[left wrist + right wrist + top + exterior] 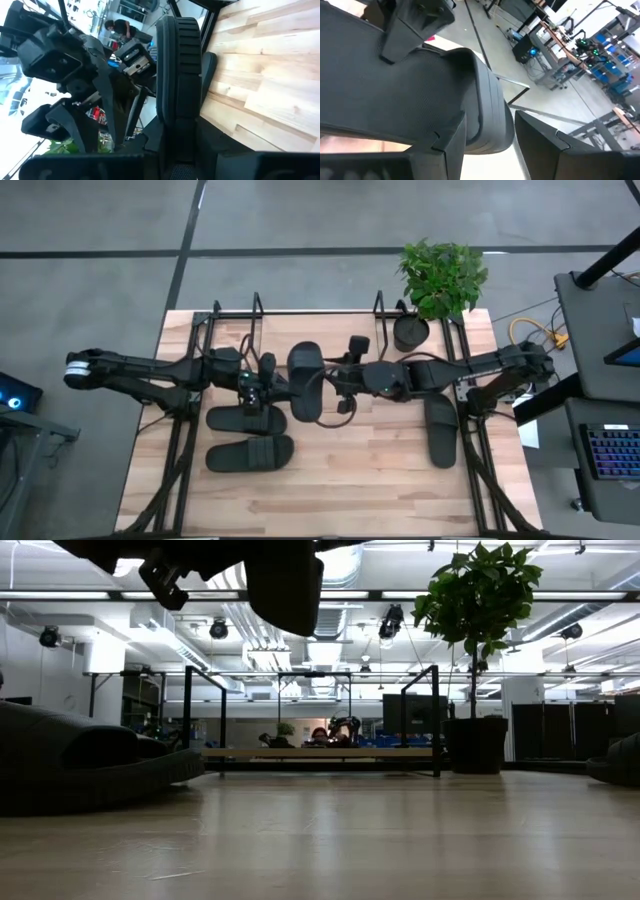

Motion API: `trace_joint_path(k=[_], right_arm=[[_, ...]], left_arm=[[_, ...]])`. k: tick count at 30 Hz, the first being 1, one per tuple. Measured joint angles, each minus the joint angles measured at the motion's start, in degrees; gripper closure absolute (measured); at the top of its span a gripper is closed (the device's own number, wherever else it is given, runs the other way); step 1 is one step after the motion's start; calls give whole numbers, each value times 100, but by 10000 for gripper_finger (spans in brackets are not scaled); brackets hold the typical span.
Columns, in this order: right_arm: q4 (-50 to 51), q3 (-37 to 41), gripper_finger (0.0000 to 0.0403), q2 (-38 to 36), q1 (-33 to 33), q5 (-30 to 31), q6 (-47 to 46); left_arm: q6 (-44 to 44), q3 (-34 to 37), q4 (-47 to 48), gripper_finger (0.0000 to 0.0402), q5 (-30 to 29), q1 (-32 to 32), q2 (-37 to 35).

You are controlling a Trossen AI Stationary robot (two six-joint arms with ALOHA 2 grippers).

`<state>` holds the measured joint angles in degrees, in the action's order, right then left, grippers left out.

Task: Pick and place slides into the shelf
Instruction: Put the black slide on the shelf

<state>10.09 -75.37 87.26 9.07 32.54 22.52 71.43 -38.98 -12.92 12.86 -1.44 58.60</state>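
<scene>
One black slide (pixel 305 378) hangs in the air over the table's middle, its length running from far to near; it shows at the top of the low view (pixel 285 585). My left gripper (pixel 272 383) is shut on its left side. My right gripper (pixel 336 385) is open at its right side, one finger on either side of the slide (pixel 420 90), with a bright gap at one finger (pixel 545 142). Two slides (pixel 245 420) (pixel 250 452) lie flat on their soles left of centre. A third (pixel 440 430) lies on the right. The wire shelf (pixel 258 315) stands at the far edge. My left gripper pinches the lifted slide between its two fingers by its left long side (pixel 290 383), about midway along. It comes in level from the table's left, across the slide's length. In its wrist view the slide (pixel 177 75) stands edge-on, ribbed strap showing. The slide is lifted clear.
A potted plant (pixel 410 332) stands at the far right, beside the shelf's right uprights (pixel 380 308). The shelf's wooden base board (pixel 320 752) lies low between the black uprights. Bare wood shows along the near edge (pixel 330 500). Black frame rails (pixel 185 430) (pixel 470 440) run along both table sides.
</scene>
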Motion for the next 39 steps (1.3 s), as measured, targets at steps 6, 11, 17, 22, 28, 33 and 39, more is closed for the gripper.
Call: trace_joint_path(k=[6, 11, 17, 22, 28, 33, 39], right_arm=[[-2, 0, 246, 2, -122, -316, -1], [0, 0, 252, 2, -244, -310, 44], [45, 0, 265, 2, -411, -312, 48], [141, 0, 300, 4, -421, -317, 155], [175, 0, 382, 7, -421, -331, 257], [149, 0, 392, 7, -422, -272, 403], [165, 4, 393, 7, -616, -91, 767]], left_arm=[[5, -112, -9, 359, -2, -2, 51], [3, -238, 1, 359, -2, -4, 193], [0, -390, -7, 359, -44, -8, 404], [-2, -394, -2, 359, -45, -8, 409], [-39, -422, -5, 359, -41, -6, 339], [-357, -425, -109, 360, -62, -6, 315], [-1418, -427, -343, 257, -1020, 0, 75]])
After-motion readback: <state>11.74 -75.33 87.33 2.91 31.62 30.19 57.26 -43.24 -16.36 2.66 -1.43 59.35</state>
